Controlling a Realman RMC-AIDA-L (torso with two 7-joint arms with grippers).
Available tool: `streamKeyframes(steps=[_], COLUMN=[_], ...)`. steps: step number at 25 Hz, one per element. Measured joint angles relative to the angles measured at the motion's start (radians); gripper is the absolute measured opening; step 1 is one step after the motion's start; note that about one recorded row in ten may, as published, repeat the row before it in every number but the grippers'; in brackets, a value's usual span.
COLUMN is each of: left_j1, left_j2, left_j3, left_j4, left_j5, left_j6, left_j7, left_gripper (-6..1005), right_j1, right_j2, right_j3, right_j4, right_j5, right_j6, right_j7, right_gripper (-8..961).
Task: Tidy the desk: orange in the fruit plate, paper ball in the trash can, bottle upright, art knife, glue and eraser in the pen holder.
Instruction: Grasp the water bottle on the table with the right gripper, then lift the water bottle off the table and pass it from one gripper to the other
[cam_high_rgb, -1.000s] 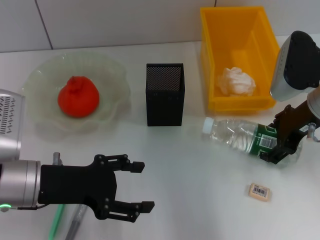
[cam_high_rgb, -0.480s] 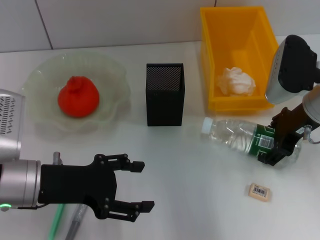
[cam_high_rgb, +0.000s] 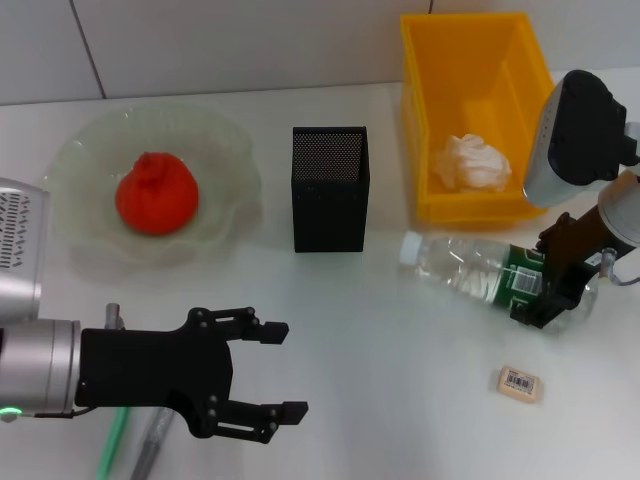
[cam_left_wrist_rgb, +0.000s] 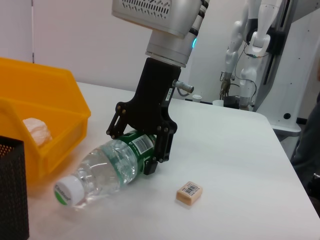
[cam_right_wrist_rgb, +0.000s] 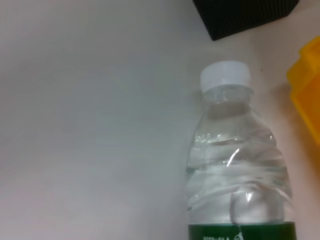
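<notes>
Our right gripper is clamped around the green-labelled lower part of the bottle, which lies on its side on the white desk, just near of the yellow trash can, white cap pointing left toward the black mesh pen holder. From the left wrist view the cap end seems to sit on or barely above the desk, though we cannot tell which. The paper ball sits inside the trash can. The orange rests in the glass fruit plate at the far left. The eraser, with a barcode label on top, lies on the desk near of the bottle and apart from it. Our left gripper hangs at the near left with its fingers spread, holding nothing. Beneath that arm we see a green stick-like item and a grey one, each mostly hidden.
</notes>
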Motion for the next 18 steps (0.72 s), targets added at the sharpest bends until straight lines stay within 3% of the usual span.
streamKeyframes(steps=[18], left_j1=[0.002], left_j2=[0.001], left_j3=[0.001], left_j4=[-0.003], left_j5=[0.0], left_j6=[0.0], left_j7=[0.001], left_gripper=[860], right_j1=[-0.007], right_j2=[0.002], right_j3=[-0.054], right_j4=[-0.008], right_j5=[0.006], right_j6=[-0.003], right_j7=[0.001], right_gripper=[768])
